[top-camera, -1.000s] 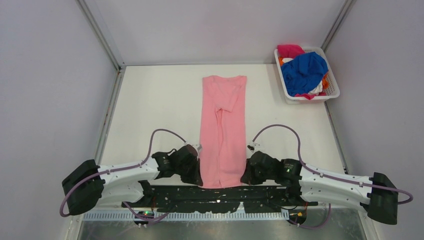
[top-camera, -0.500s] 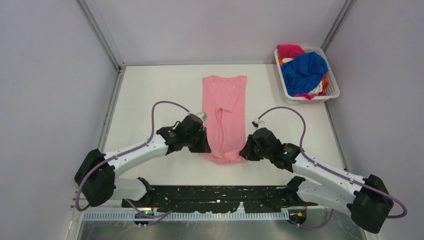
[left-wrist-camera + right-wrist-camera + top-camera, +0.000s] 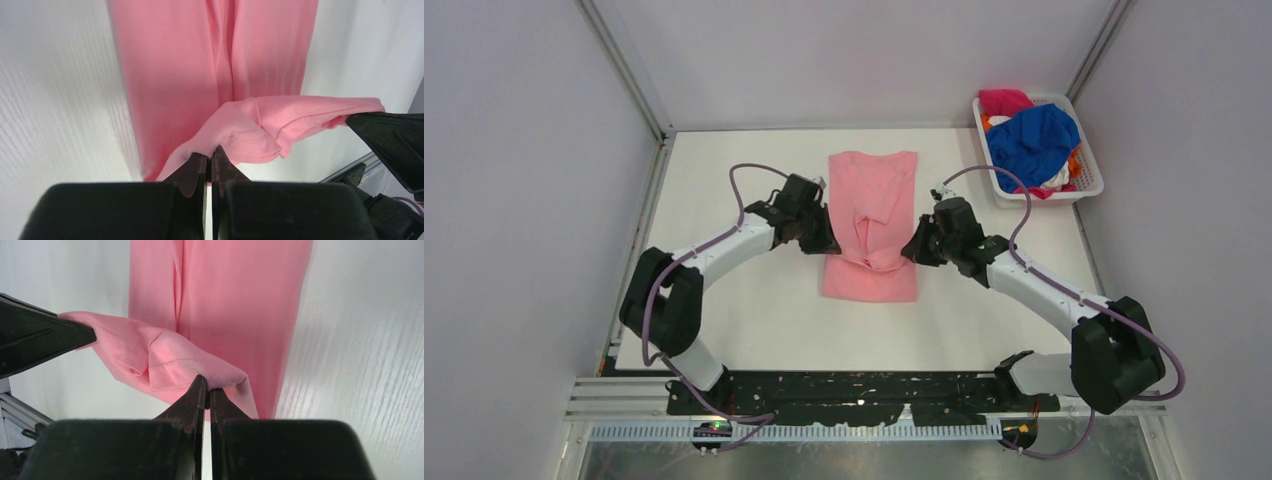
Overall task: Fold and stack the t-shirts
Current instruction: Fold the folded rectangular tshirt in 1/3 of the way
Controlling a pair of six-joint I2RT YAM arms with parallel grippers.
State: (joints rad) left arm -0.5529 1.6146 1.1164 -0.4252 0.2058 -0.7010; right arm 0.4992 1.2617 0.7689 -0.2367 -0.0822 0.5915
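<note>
The light pink t-shirt, a narrow folded strip mid-bench, ran 12 to 6 o'clock, its 6 o'clock hem raised by the left gripper and right gripper, jaws clamped on it.

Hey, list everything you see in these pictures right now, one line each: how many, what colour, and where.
pink t-shirt: one, light pink, a long folded strip on the middle of the table, near hem lifted above it
blue t-shirt: one, royal blue, on top of the pile in the basket
magenta cloth: one patch, magenta, far end of the basket
orange cloth: small bits, orange, under the blue
white cloth: one bit, white, near end of the basket
basket: one, white mesh, far right corner of the table
table: one, white
left gripper: one, black, shut on the pink t-shirt's hem
right gripper: one, black, shut on the same hem
</note>
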